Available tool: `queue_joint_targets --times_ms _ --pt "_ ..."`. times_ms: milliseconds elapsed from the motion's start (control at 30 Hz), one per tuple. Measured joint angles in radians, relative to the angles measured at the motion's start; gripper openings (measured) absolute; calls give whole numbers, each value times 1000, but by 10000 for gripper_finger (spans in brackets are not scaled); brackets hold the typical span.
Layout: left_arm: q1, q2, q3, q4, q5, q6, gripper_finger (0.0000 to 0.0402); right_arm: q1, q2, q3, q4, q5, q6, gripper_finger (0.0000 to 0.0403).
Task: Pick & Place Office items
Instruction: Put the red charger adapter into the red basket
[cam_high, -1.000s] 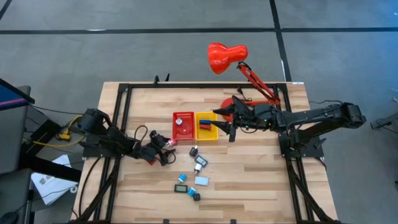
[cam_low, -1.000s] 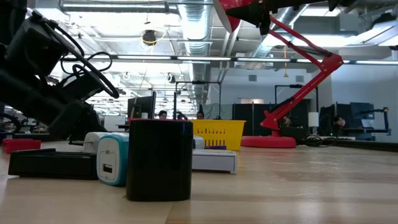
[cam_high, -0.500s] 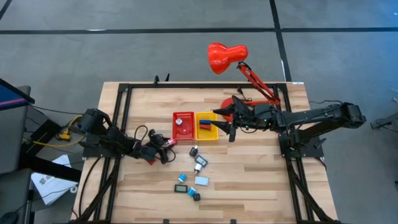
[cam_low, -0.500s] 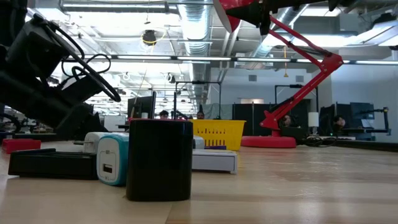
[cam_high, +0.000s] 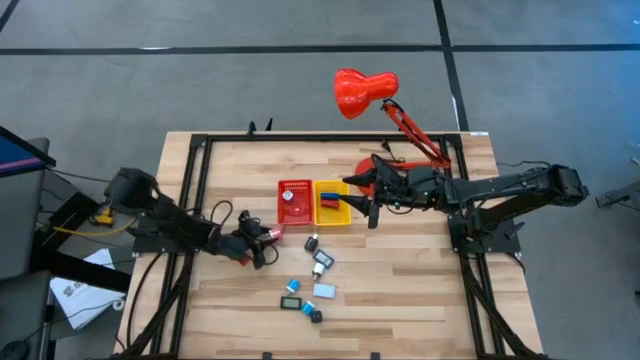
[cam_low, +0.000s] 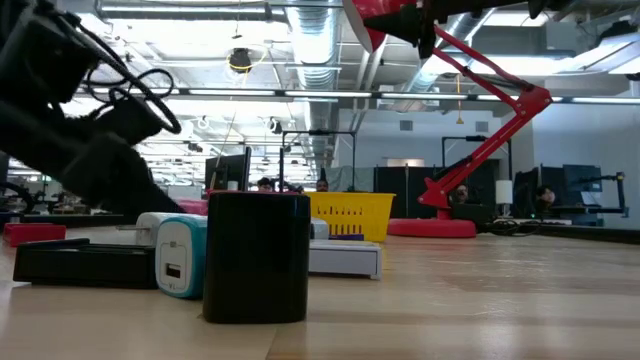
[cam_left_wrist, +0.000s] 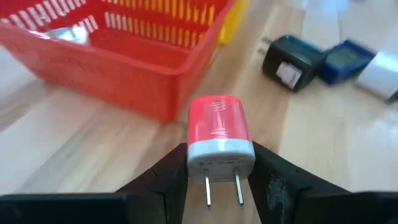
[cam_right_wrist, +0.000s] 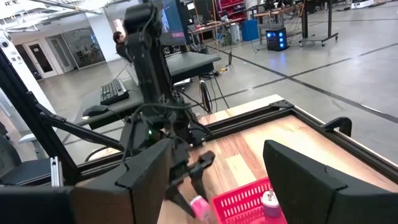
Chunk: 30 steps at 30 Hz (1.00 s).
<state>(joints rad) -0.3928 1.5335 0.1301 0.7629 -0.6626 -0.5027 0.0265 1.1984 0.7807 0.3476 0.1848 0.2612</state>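
Red plug (cam_left_wrist: 217, 134) gripped in left claw (cam_left_wrist: 214, 163) near red bin (cam_left_wrist: 124, 53); next lift over bin; right claw (cam_right_wrist: 214, 171) open

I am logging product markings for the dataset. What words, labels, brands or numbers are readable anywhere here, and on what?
None can be read.
Red charger, shut in the left gripper: raised marks on its face, too blurred to read.
Black adapter: pale label, unreadable.
Teal charger in the low view: only a port symbol, no text.
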Motion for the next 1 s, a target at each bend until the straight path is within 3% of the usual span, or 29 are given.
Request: queue_joint_targets --times_ms 167,333,500,600,733,867,1000 --pt "-4 -276 -10 -277 82 0 132 0 0 0 -4 0 1 249" --pt "17 -580 -3 -378 107 -5 134 0 0 0 -4 0 1 249" --pt "142 -758 134 -647 188 -10 129 -2 0 0 -4 0 1 249" --pt "249 -751 260 -840 292 6 129 -9 0 0 -3 0 -6 249" --pt "402 -648 428 -1011 476 31 130 -12 0 0 -3 0 -6 249" --pt "535 -488 582 -1137 671 32 130 -13 0 0 -3 0 -7 249" --pt "611 -317 721 -1258 759 97 130 -12 0 0 -3 0 -7 249"
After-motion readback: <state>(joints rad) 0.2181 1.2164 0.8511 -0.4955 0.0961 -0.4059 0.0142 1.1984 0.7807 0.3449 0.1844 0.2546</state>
